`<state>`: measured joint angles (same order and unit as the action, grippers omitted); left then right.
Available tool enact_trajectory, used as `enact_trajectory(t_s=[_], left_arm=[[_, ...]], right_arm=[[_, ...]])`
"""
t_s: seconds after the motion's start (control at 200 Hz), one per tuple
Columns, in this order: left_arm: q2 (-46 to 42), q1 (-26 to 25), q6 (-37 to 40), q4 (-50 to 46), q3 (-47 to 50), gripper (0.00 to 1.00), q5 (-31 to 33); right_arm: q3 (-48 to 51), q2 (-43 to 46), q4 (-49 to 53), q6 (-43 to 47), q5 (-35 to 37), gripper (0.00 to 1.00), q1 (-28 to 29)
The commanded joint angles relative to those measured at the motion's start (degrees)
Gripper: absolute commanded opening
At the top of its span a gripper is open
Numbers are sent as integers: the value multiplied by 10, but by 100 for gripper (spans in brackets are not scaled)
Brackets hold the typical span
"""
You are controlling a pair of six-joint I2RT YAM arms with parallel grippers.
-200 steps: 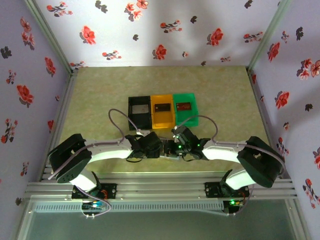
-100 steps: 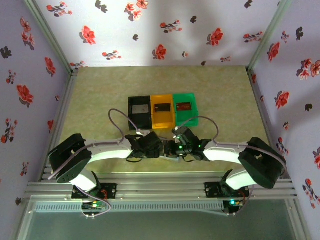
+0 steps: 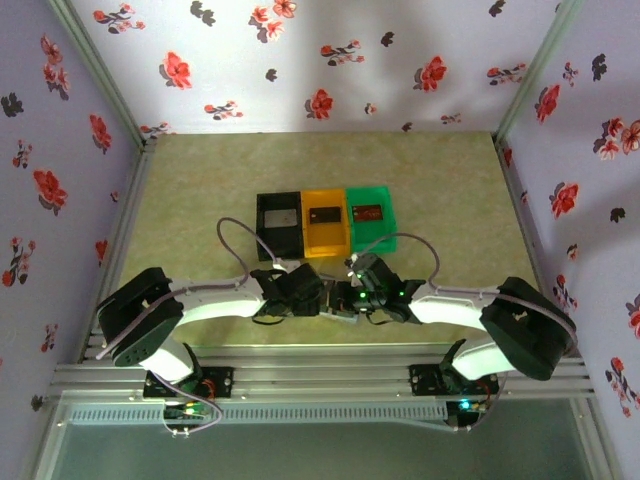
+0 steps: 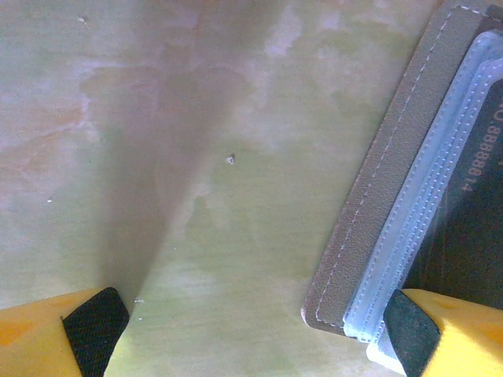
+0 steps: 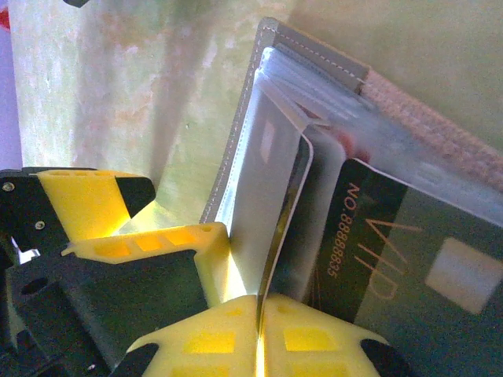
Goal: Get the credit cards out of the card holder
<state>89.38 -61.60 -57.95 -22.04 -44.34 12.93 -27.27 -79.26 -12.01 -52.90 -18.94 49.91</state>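
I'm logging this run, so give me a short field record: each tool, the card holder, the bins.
left tool: open, one finger over the card holder's corner
right tool: shut on a thin leaf of the holder
card holder: open on the table, dark card inside
orange bin: one card
green bin: one card
black bin: contents unclear

A lab test booth: flower-printed walls point(image 3: 300, 60) box in a greenish surface point(image 3: 200, 190); a near aluminium rail point(image 3: 320, 378) carries robot arms point(image 3: 210, 298).
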Motion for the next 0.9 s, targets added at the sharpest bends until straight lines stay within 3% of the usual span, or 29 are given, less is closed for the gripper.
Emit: enact_trajectory(t_s=[0.0, 0.165, 0.895], left_arm=[[40, -6, -13, 40, 28, 92, -104], [40, -6, -14, 40, 27, 92, -104], [49, -5, -13, 33, 17, 92, -104]], right_arm=[[2, 14, -19, -3, -19, 7, 1], [2, 24, -5, -1, -9, 0, 0], [8, 46, 50, 22, -12, 0, -9]])
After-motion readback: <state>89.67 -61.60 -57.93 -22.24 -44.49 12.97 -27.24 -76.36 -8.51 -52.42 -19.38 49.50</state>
